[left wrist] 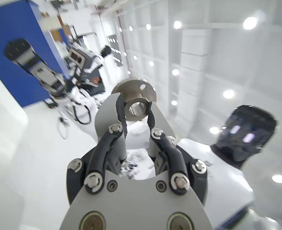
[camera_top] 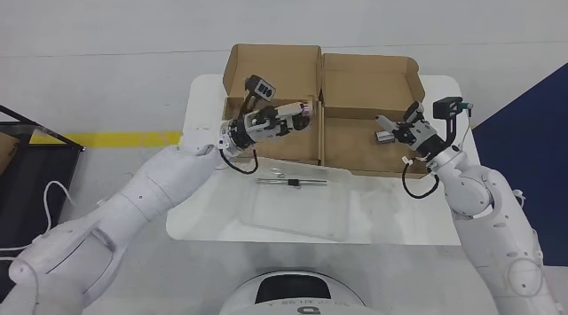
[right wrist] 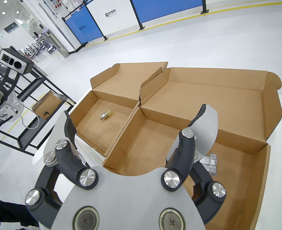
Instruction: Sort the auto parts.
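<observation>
Left end effector (left wrist: 135, 111) pinched the flange (left wrist: 135, 87) by its slim hub; it could slip free. Right end effector (right wrist: 136, 116) gaped wide.

White rectangular table (camera_top: 399, 217): 2 boxes side by side at far edge, walls touching. L open brown cardboard box (camera_top: 271, 71): small cylindrical metal part (right wrist: 106, 115) on its floor. R open brown cardboard box (camera_top: 355, 151): ribbed grey metal casting (right wrist: 211, 163) inside, near middle. Thin metal rod (camera_top: 291, 181) on table just before boxes; clear plastic sheet (camera_top: 297, 213) before rod. Silver flanged metal ring (left wrist: 133, 88) btwn fingers of left gripper (left wrist: 135, 102), above L box. Right gripper (right wrist: 136, 118) above R box.
</observation>
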Controlling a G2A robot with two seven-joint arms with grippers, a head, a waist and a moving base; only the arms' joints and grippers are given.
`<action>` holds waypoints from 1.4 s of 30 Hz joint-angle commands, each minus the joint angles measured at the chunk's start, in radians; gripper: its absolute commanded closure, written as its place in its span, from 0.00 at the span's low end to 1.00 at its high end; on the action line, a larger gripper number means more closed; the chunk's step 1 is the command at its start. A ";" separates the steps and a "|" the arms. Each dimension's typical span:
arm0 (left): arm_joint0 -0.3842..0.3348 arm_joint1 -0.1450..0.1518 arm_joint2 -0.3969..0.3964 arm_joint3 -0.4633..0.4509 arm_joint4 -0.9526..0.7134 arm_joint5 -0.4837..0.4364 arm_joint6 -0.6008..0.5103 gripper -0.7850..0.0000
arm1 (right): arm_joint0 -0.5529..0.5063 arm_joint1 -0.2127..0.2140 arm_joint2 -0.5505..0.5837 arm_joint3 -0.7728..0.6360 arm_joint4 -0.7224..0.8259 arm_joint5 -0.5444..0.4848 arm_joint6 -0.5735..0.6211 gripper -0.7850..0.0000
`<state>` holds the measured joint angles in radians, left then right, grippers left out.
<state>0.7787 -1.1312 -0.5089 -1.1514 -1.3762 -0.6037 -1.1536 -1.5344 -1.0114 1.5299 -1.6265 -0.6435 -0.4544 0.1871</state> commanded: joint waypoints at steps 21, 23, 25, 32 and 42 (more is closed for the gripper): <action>-0.012 -0.149 -0.167 0.206 0.167 0.036 -0.098 1.00 | 0.000 0.000 0.000 0.000 0.000 0.000 0.000 0.00; 0.000 -0.149 -0.184 0.191 0.240 0.002 -0.065 1.00 | 0.000 0.000 0.000 0.000 0.000 0.000 0.000 0.00; 0.013 -0.149 -0.202 0.173 0.280 -0.014 -0.049 1.00 | 0.000 0.000 0.000 0.000 0.000 0.000 0.000 0.00; 0.047 -0.147 -0.247 0.130 0.394 -0.041 -0.022 1.00 | -0.005 0.000 0.000 -0.004 0.005 -0.022 0.005 0.00; 0.032 -0.153 -0.256 0.188 0.553 -0.025 -0.031 1.00 | 0.035 0.017 -0.020 0.023 0.050 -0.413 0.150 0.00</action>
<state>0.8151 -1.2827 -0.7693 -0.9715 -0.8496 -0.6330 -1.1854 -1.5064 -0.9959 1.5180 -1.6075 -0.5960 -0.8140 0.3205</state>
